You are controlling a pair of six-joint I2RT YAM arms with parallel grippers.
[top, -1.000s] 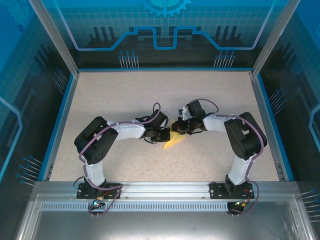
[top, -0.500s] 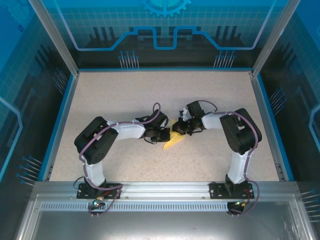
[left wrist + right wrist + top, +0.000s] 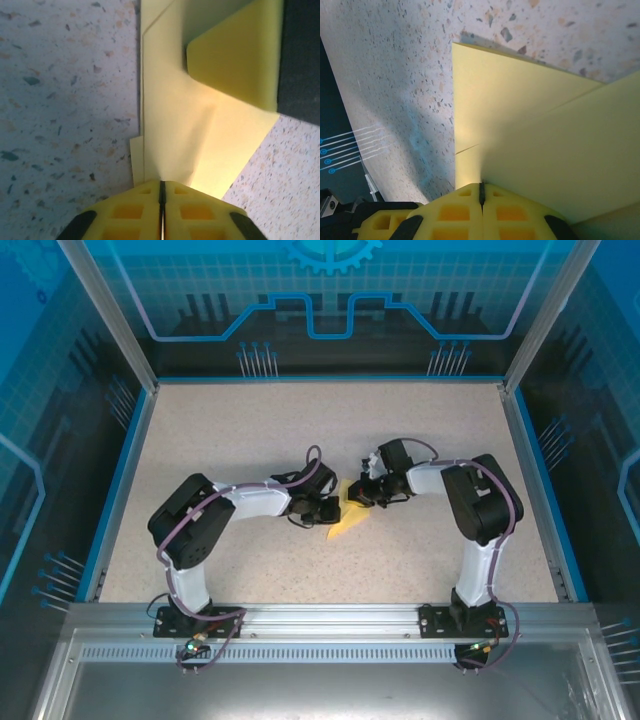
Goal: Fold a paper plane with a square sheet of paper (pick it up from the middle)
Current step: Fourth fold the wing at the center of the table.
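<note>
- Top view: folded paper (image 3: 347,521) partly covered by left gripper (image 3: 328,508) and right gripper (image 3: 364,496); exposed part is small yellow wedge; fold lines, outline and jaw gaps too small to tell
- Left wrist view: fingers (image 3: 135,212) cut off by bottom edge; paper edge vanishes into seam between them; paper cut off by top edge; dark body (image 3: 302,55) at right, blurred, cut off, identity not determinable
- Right wrist view: fingers (image 3: 452,212) cut off by bottom edge; paper runs into seam, cut off by right edge
</note>
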